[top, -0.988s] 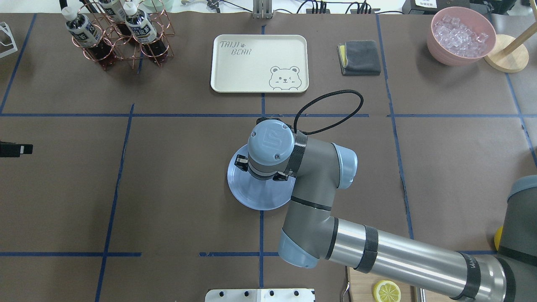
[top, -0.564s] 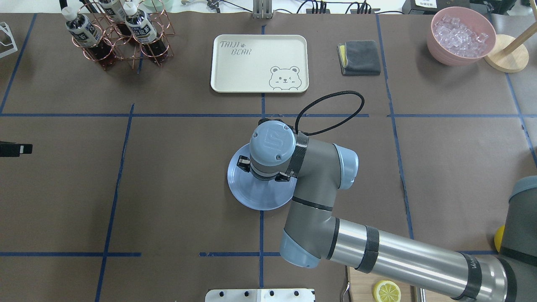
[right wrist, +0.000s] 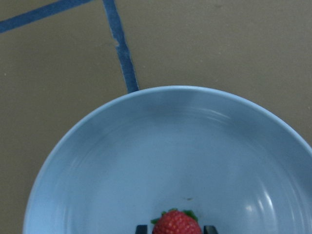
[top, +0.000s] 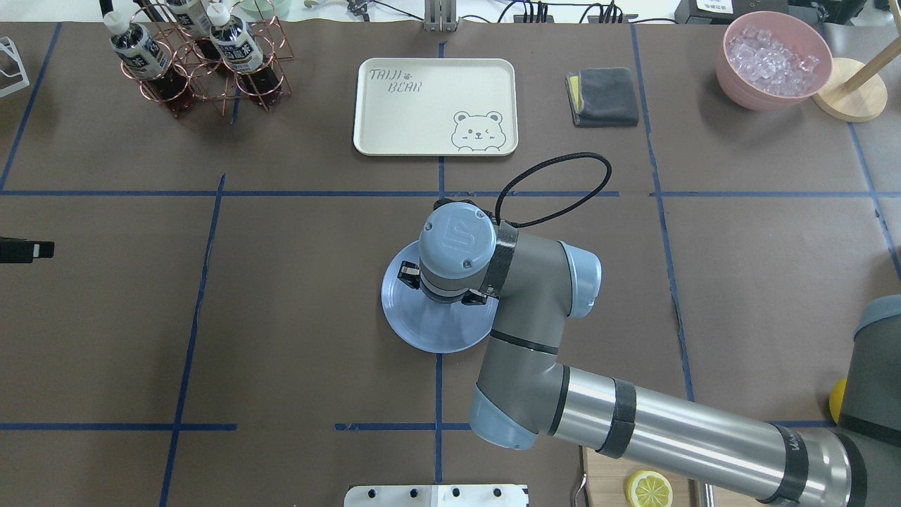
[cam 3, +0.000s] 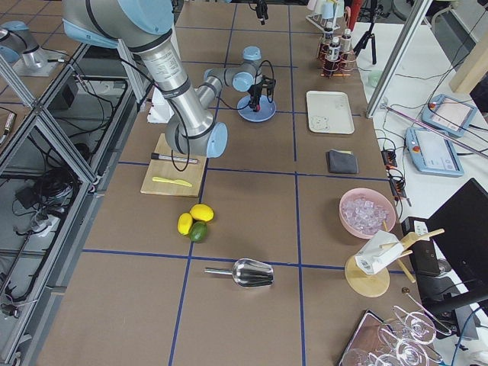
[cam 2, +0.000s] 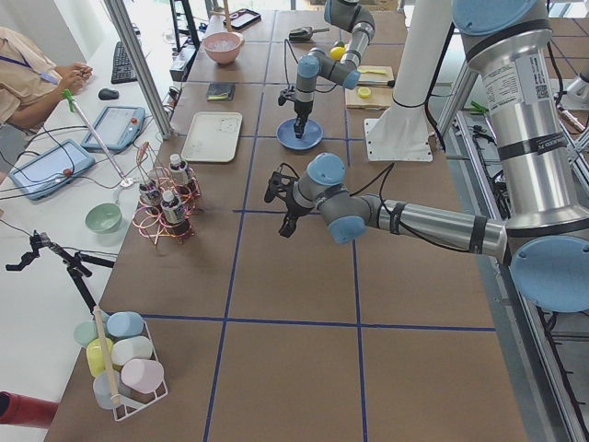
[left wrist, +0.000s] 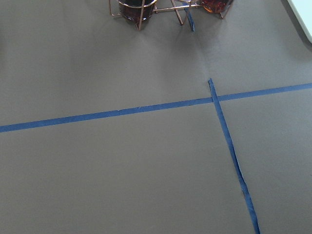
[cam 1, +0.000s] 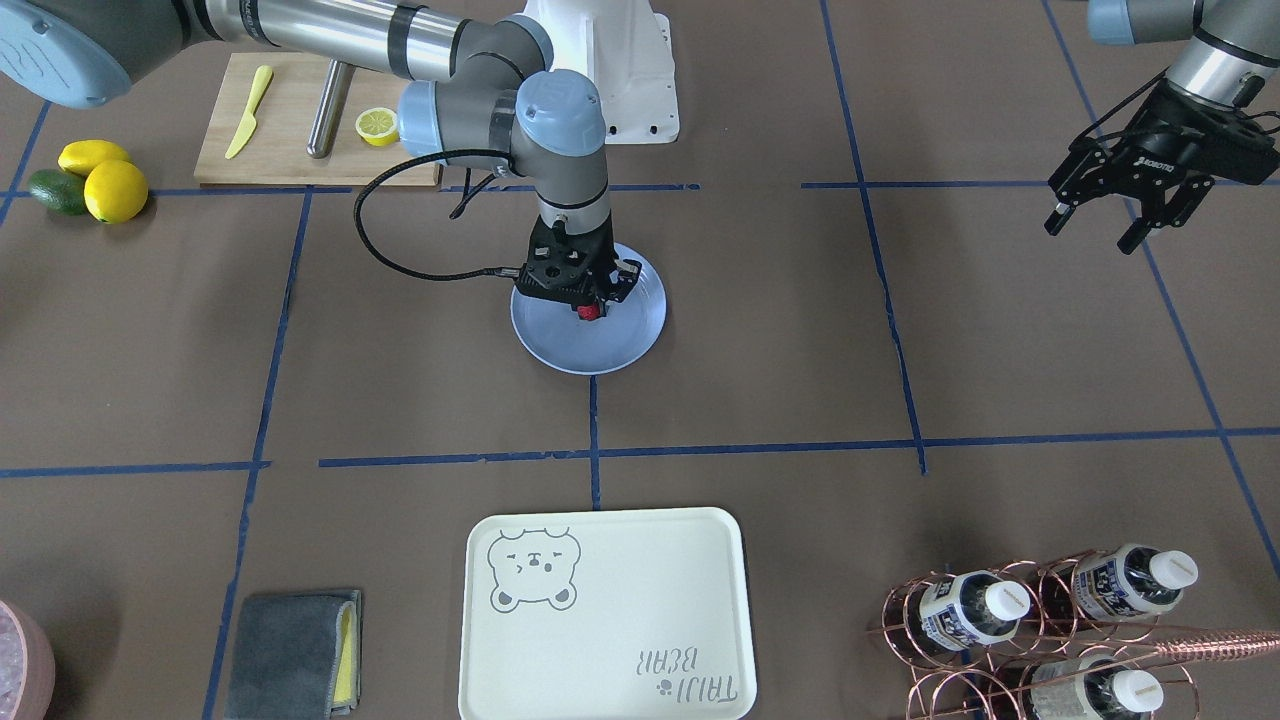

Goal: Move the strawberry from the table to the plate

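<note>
Two arms reach over the brown tabletop, and only the right one is on the job. The blue plate sits near the middle, on a blue tape line, shallow and glossy.

The left pincer hangs with its fingers spread and nothing between them, well apart from the plate above bare paper. The right pincer points straight down over the plate, its fingers drawn in close against the strawberry. It appears to be gripping the berry.

The strawberry is therefore off the tabletop and low over the plate's inner surface, at about the centre. Whether it touches the glaze cannot be told.

It is probably very light, so weight is no concern. If it is real fruit it is soft and bruises under a hard squeeze; if it is a replica it is firmer. Its tapered, pitted skin could slide out of flat pads. The best hold looks to be across its widest part, below the green leaves, with gentle pressure. On the slick plate it may roll a little once freed, so a low release seems wise.
</note>
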